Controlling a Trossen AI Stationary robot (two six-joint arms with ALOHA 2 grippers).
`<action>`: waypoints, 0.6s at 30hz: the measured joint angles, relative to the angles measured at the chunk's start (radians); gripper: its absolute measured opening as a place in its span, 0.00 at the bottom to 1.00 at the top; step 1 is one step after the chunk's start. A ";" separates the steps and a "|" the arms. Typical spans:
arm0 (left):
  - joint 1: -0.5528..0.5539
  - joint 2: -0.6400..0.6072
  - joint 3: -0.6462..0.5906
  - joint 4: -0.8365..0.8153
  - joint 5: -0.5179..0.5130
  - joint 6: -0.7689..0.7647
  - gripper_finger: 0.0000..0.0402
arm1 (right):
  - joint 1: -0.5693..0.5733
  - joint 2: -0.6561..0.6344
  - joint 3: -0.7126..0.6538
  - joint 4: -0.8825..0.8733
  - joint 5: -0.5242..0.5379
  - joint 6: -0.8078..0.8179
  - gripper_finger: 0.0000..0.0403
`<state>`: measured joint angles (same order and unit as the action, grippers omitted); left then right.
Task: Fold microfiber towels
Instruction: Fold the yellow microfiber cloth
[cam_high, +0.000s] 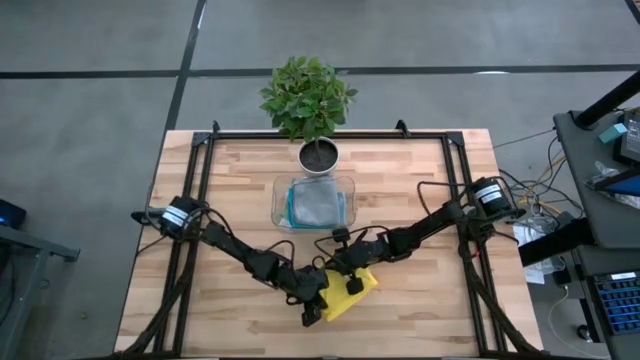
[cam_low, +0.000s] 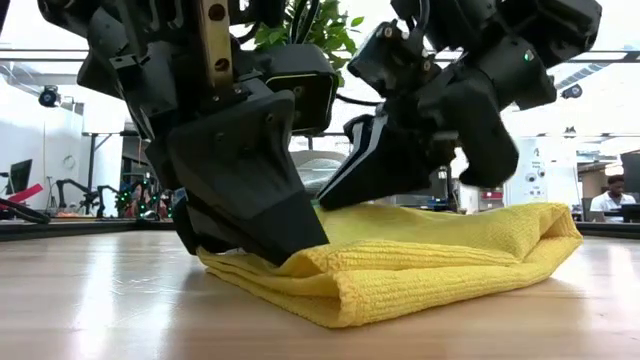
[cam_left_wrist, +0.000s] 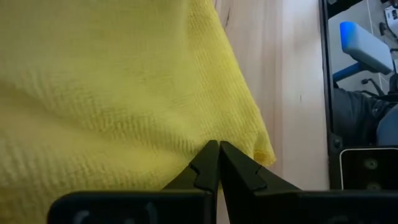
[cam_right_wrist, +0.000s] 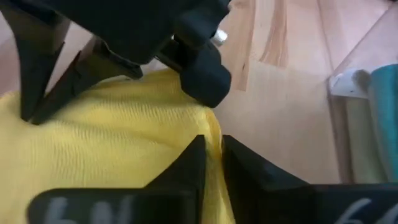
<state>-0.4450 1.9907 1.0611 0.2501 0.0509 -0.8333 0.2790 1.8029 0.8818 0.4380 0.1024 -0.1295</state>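
A yellow microfiber towel (cam_high: 360, 292) (cam_low: 430, 260) lies folded in several layers on the wooden table near its front edge. My left gripper (cam_high: 318, 302) (cam_low: 293, 250) (cam_left_wrist: 218, 148) is shut, its tips down on the towel's left end. My right gripper (cam_high: 350, 280) (cam_low: 326, 203) (cam_right_wrist: 213, 146) comes from the far right onto the towel's top, its fingers nearly together around a yellow edge. More towels, teal and grey, lie in a clear tray (cam_high: 279, 205) farther back. My left gripper presses its shut fingertips on the towel's top layer (cam_left_wrist: 186, 134) near the left end, slanting down from the table's left. Nothing shows between the fingers. The towel lies flat on the table under them. My right gripper has a folded edge of the towel (cam_right_wrist: 217, 132) in the narrow gap between its two fingers, at their free ends. It slants down from the far right. The towel rests on the table, slack.
A potted plant (cam_high: 308, 100) stands at the table's far edge, behind the clear tray. Black frame rails (cam_high: 200, 180) run along both sides of the table. Bare wood lies to the towel's left and right.
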 joint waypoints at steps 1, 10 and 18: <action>0.000 0.000 0.000 0.000 0.000 0.000 0.00 | 0.000 -0.013 0.000 -0.013 0.000 0.003 0.10; -0.002 0.000 0.000 0.001 0.001 -0.025 0.00 | 0.000 -0.132 -0.003 -0.161 0.005 -0.001 0.28; -0.004 0.000 0.000 0.002 0.001 -0.025 0.00 | 0.000 -0.189 -0.046 -0.271 0.037 0.046 0.27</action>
<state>-0.4488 1.9903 1.0611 0.2520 0.0517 -0.8585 0.2791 1.6137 0.8359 0.1668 0.1389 -0.0836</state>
